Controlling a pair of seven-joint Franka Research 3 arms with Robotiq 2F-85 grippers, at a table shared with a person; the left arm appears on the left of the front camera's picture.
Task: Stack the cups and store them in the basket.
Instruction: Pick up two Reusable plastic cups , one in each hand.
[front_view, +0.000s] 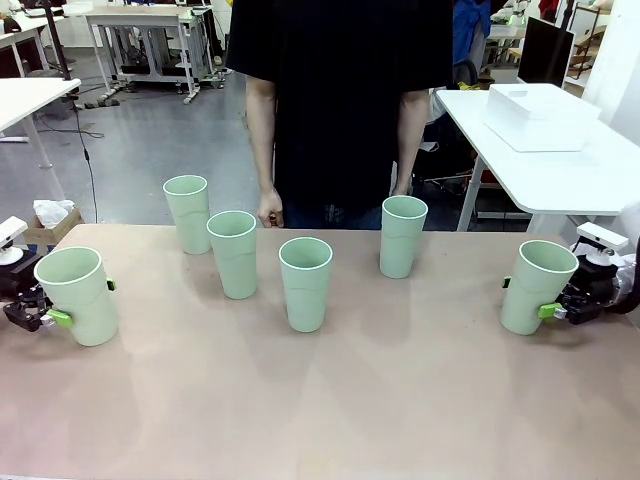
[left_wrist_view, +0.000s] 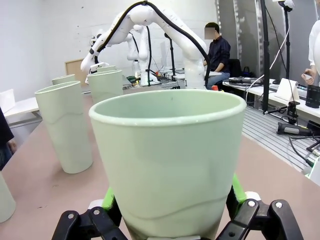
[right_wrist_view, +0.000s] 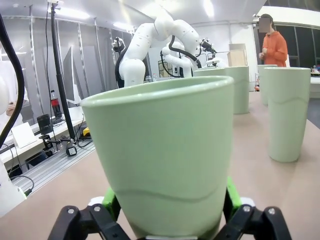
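cups sit between both pairs of fingers: the right fingers (front_view: 547, 311) stand at their widest around one cup (front_view: 538, 287), green pads (right_wrist_view: 111, 199) at its lower wall, no squeeze evident; the left fingers (front_view: 60, 318) flank another cup (front_view: 78, 296) likewise, though i cannot tell whether they clamp it. each cup's long axis runs roughly upright, mouth up, crosswise to the fingers. four more cups (front_view: 305, 283) stand open-mouthed on the worktop (front_view: 320, 420) between the two pairs. the nearest standing cup (front_view: 403, 235) lies inward of the right fingers and beyond them, so nesting probably means lifting above its rim, then lowering straight down. what looks like the basket (front_view: 530, 130) sits on a side table (front_view: 560, 170) beyond the right fingers.
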